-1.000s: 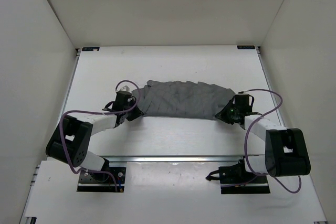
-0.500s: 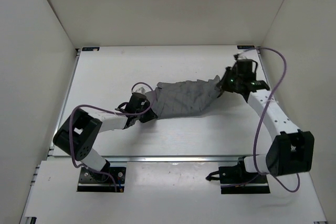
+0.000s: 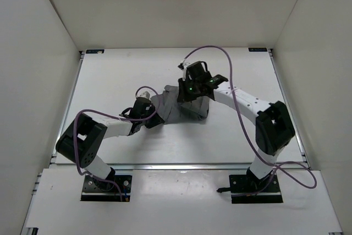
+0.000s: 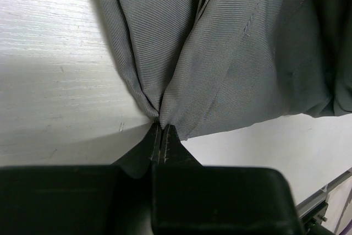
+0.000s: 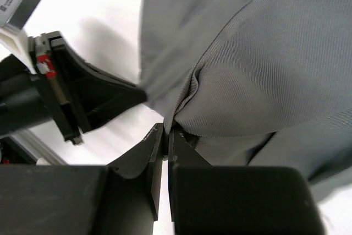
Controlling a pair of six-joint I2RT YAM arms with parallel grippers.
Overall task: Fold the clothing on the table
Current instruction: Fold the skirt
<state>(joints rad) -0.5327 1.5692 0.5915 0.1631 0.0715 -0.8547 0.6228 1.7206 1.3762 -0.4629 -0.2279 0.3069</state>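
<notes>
While both arms have the clothing point(image 3: 195, 109) in hand, the fold is, by my reading, only half made. The garment lies near the middle of the tabletop point(image 3: 110, 75), gathered into a short, thick heap rather than a flat layer. The left gripper point(image 3: 154, 116) sits low at the heap's near-left corner, its fingers point(image 4: 155, 141) clenched on a pinch of grey fabric. The right gripper point(image 3: 186, 95) hangs over the heap's far side, fingers point(image 5: 153, 147) likewise clamped on a gathered fold, with that end doubled over the rest. What remains is to lay the lifted end down, let go and flatten the pleats. From above the right arm hides much of the cloth, so whether the edges meet cannot be told.
</notes>
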